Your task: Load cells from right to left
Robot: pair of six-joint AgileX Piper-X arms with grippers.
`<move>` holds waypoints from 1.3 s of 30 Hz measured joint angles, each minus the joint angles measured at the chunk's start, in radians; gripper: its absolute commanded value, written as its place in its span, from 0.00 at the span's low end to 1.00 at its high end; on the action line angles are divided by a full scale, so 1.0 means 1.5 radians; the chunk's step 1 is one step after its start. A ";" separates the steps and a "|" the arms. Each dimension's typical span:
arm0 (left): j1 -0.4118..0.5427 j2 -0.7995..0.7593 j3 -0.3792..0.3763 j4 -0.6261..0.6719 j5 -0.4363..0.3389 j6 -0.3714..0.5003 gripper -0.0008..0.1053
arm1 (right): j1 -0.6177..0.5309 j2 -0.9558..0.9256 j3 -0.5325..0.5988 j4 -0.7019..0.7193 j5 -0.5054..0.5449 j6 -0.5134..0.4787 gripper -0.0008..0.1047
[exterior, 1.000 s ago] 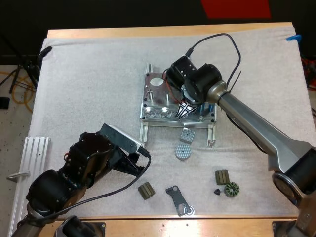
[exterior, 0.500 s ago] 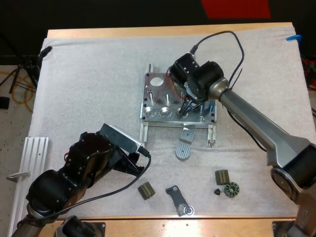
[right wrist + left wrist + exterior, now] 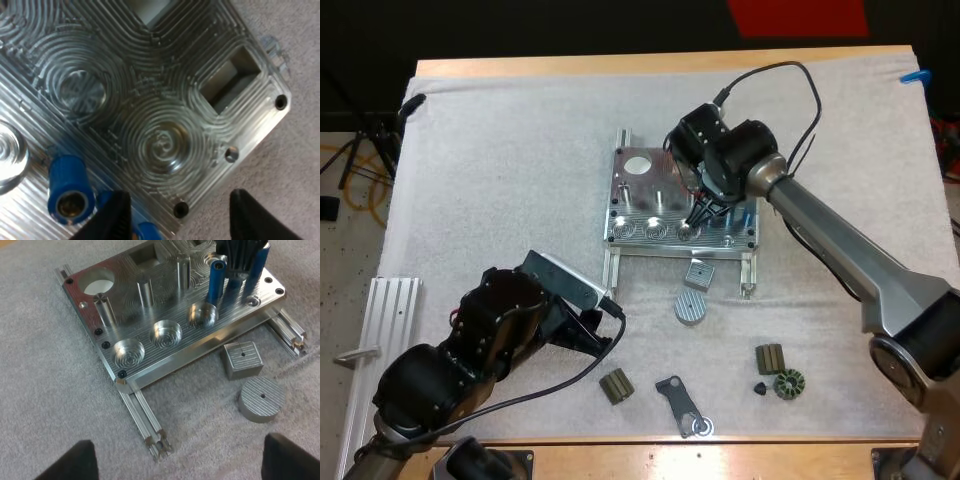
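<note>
Right now the right gripper (image 3: 703,212) hovers over the front right pockets of the metal fixture (image 3: 638,200), fingers spread, gripping nothing. Blue cylinders (image 3: 216,282) stand upright in the fixture just beside it. Meanwhile the left gripper (image 3: 177,460) hovers high over the white mat (image 3: 500,150), fingers wide apart, empty, facing the fixture. A square block (image 3: 242,359) and a round disc (image 3: 261,399) lie just in front of the fixture.
</note>
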 measured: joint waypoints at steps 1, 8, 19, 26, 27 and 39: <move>0.000 0.000 0.000 0.000 0.000 0.000 0.63 | 0.000 -0.004 0.000 0.000 0.000 0.000 0.43; 0.000 0.000 0.000 -0.001 0.000 0.005 0.63 | 0.000 -0.098 -0.001 0.006 0.000 0.012 0.43; 0.000 0.000 0.000 -0.067 0.000 0.042 0.63 | -0.069 -0.225 -0.001 0.109 -0.081 0.108 0.43; 0.006 0.000 0.000 -0.134 0.006 0.094 0.63 | -0.188 -0.303 -0.001 0.118 -0.170 0.145 0.43; 0.018 0.000 0.000 -0.138 0.018 0.098 0.63 | -0.203 -0.319 -0.001 0.118 -0.173 0.145 0.43; 0.349 0.000 0.000 -0.163 0.250 0.166 0.63 | -0.231 -0.525 0.195 0.052 -0.188 0.139 0.43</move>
